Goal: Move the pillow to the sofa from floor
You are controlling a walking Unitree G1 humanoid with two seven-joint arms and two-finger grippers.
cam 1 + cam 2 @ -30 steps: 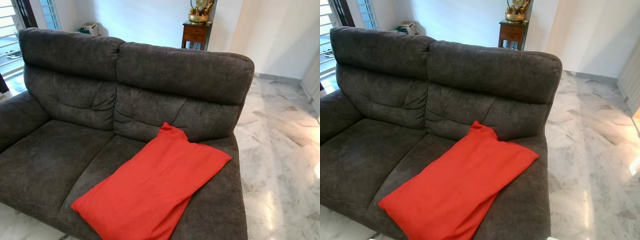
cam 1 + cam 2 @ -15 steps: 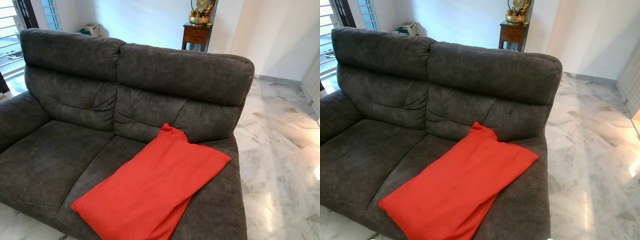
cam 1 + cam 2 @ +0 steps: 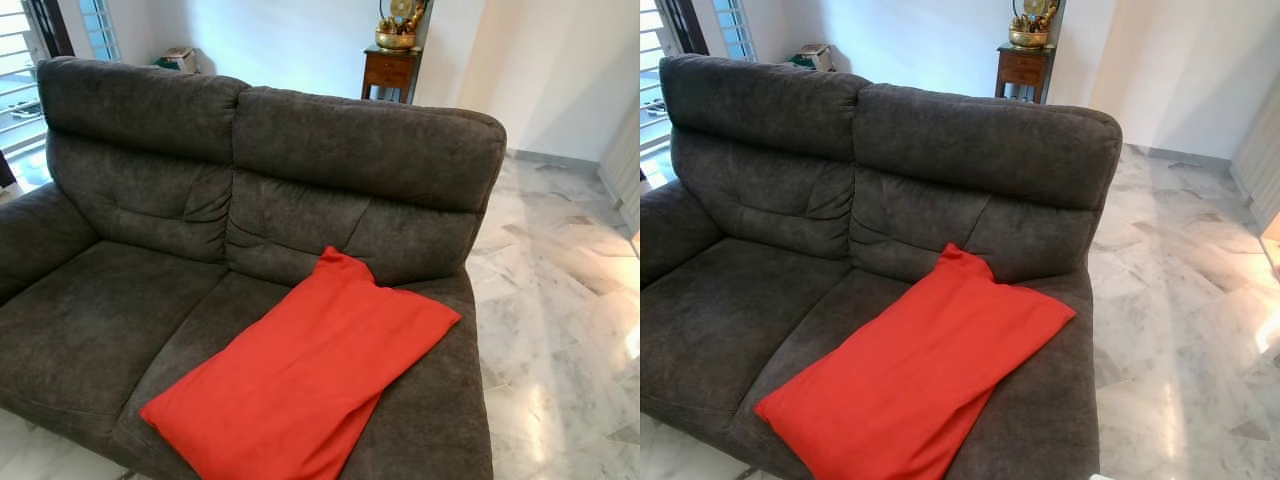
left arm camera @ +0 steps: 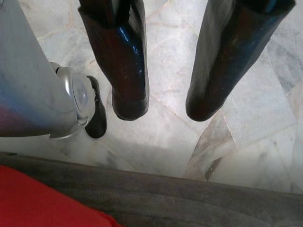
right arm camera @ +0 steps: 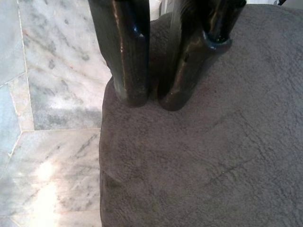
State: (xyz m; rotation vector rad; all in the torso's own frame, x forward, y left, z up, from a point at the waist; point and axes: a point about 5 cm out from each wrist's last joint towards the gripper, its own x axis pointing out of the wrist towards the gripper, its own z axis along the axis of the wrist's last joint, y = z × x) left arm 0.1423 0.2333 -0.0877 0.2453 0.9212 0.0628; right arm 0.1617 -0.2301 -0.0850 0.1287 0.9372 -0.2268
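Observation:
A red pillow (image 3: 310,382) lies flat and slantwise on the right seat of the dark grey sofa (image 3: 130,320), one corner resting against the backrest. In the left wrist view my left gripper (image 4: 163,106) hangs open over the marble floor by the sofa's front edge, and a corner of the red pillow (image 4: 33,201) shows there. In the right wrist view my right gripper (image 5: 149,97) is shut, empty, just above the corner of the sofa seat (image 5: 213,161).
White marble floor (image 3: 560,290) runs along the sofa's right side. A small wooden side table (image 3: 391,70) with a brass ornament stands behind the sofa by the wall. A window with slats (image 3: 15,60) is at the far left.
The head views drift slightly; the pillow and sofa stay put.

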